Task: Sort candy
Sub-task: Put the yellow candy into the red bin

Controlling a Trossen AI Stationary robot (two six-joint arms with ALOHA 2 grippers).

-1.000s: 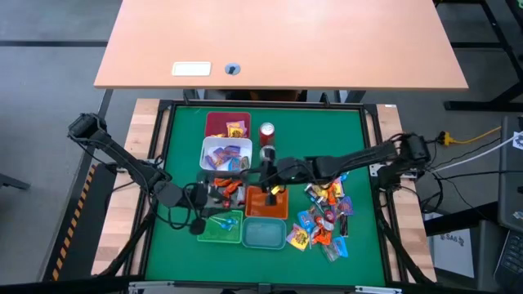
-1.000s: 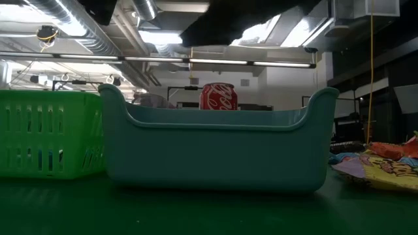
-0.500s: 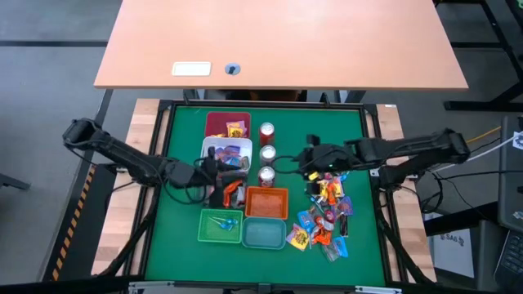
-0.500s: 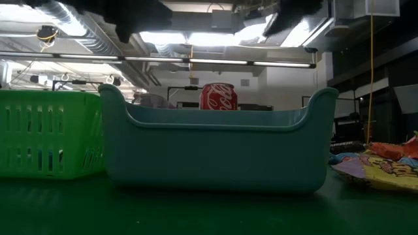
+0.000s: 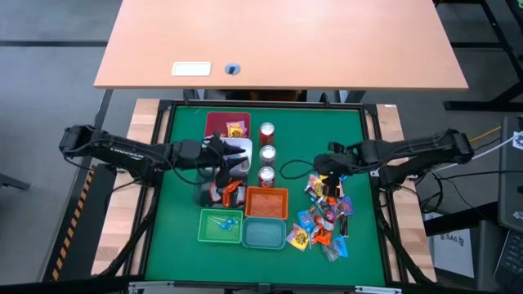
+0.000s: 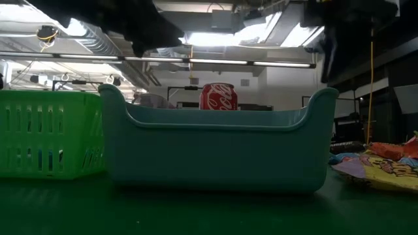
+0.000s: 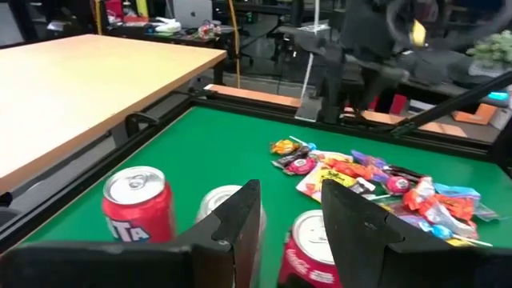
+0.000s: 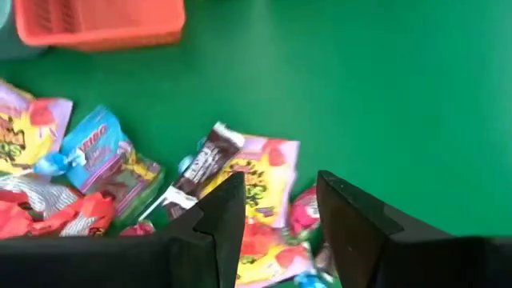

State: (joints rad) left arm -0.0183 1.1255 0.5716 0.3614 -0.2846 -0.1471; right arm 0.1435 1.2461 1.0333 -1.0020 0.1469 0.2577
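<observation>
- Here, nearest the table's front edge, a square green plastic basket (image 5: 221, 226) and a teal plastic bin (image 5: 264, 234) sit side by side; an orange plastic bin (image 5: 267, 202) stands just behind them.
- The candy (image 5: 327, 216), a loose heap of small crinkly wrapped sweets in yellow, blue, red and dark wrappers, lies on the green felt table (image 5: 180, 245) to the right of those bins.
- The right gripper (image 5: 326, 166) hovers over the far end of that heap, fingers parted a little, holding nothing. Directly below sit a dark-wrapped bar (image 8: 202, 166) and a yellow-and-pink packet (image 8: 258, 177), overlapping.
- To do this pick well, I judge it should lower onto one wrapper only, straddling its narrow side.
- Bare felt lies open beyond the heap, so room to lift away looks good.
- The left gripper (image 5: 227, 155) hangs over a white plastic bin (image 5: 214, 149), fingers slightly apart and empty.
- Three red-and-silver drink cans (image 5: 266, 153) stand in a row just beside it; that gap looks tight.
- Farthest back sits a maroon plastic bin (image 5: 219, 121).
</observation>
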